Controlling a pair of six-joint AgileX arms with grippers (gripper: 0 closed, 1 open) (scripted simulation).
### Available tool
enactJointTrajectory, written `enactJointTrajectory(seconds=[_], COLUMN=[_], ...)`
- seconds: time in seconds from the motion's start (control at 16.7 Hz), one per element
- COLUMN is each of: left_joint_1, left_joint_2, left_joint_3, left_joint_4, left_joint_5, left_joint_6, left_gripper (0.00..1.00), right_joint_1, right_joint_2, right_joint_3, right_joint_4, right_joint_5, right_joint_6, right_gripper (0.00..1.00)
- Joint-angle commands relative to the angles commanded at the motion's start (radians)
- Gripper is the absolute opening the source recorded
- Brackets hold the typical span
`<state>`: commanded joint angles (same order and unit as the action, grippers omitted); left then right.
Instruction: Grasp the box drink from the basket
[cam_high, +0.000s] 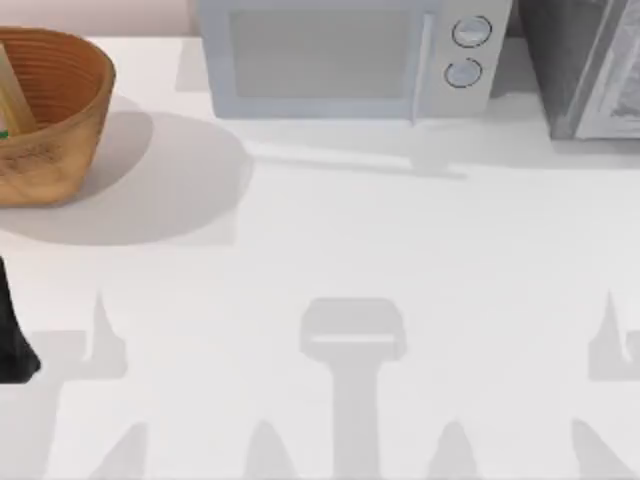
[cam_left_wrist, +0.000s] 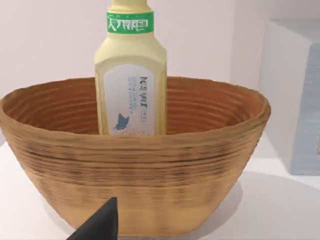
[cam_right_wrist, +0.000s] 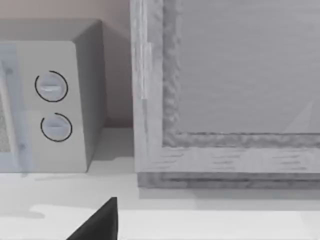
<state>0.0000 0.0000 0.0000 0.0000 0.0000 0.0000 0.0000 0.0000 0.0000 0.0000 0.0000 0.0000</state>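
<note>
Box drink (cam_left_wrist: 131, 75) stands upright inside the basket (cam_left_wrist: 135, 170), leaning close to the far wall, with its green neck band rising above the rim. In the top view the basket (cam_high: 50, 120) sits at the far left corner of the surface (cam_high: 350, 250), to the left of the pale grey microwave (cam_high: 350, 60), and the drink (cam_high: 12, 100) appears there as a pale strip at the picture's edge.

I judge the task to be at its beginning: nothing is gripped, and the approach, the closing and the lift are all left to do. The left arm (cam_high: 12, 330) is a dark shape at the left edge of the surface, in front of the basket and apart from it. One dark fingertip of the left gripper (cam_left_wrist: 100, 225) points toward the basket; whether its jaws are apart or together I cannot tell.

The left wrist view gives the drink's label and shape, which the top view cuts off. The right wrist view faces the microwave (cam_right_wrist: 55, 100) and a grey cabinet (cam_right_wrist: 230, 90), with one fingertip of the right gripper (cam_right_wrist: 100, 222); the state of its jaws I cannot tell either.
</note>
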Motion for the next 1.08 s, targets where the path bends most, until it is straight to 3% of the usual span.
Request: enactJointTrajectory(seconds=[0.24,0.48,1.08], left_joint_1=[0.004,0.022,0.101], left_joint_2=[0.030,0.205,1.008], left_joint_3=[0.004,0.049,0.338], left_joint_4=[0.014,0.116,0.672], left_joint_5=[0.003,0.022,0.119], left_joint_6=[-0.002,-0.007,0.002], left_gripper=[1.00,1.00,1.00], right_joint_1=[0.000,0.000,0.000], right_joint_2=[0.000,0.000,0.000], right_joint_3=[0.000,0.000,0.000], right_joint_4=[0.000,0.000,0.000], right_joint_5=[0.000,0.000,0.000], right_joint_6=[0.000,0.000,0.000], right_gripper=[1.00,1.00,1.00])
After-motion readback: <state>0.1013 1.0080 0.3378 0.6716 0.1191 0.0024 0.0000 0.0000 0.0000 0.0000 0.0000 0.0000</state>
